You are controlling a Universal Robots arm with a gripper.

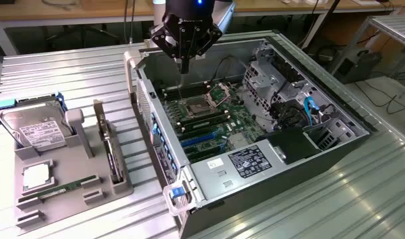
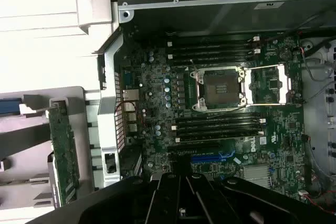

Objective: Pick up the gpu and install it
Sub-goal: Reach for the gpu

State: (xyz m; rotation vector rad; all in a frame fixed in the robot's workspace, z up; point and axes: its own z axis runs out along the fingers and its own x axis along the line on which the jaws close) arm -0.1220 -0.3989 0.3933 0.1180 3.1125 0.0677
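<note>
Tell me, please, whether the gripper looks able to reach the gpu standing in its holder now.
Probably yes. The gpu stands on edge in the grey holder outside the computer case, its upper edge bare. The gripper hangs over the case's motherboard, so only the case wall lies between them.

Arm (image 1: 189, 10) was cut off by ext. view's top edge, just above gripper (image 1: 184, 69). Gpu (image 1: 110, 149) was caught edge-on in grey holder (image 1: 69, 199): fan face not made out, lower edge sunk in slot. Hard drive (image 1: 36, 130) label txt was too small to be read. Wrist view: motherboard (image 2: 157, 103) strip and gpu end were covered by gripper body.
</note>
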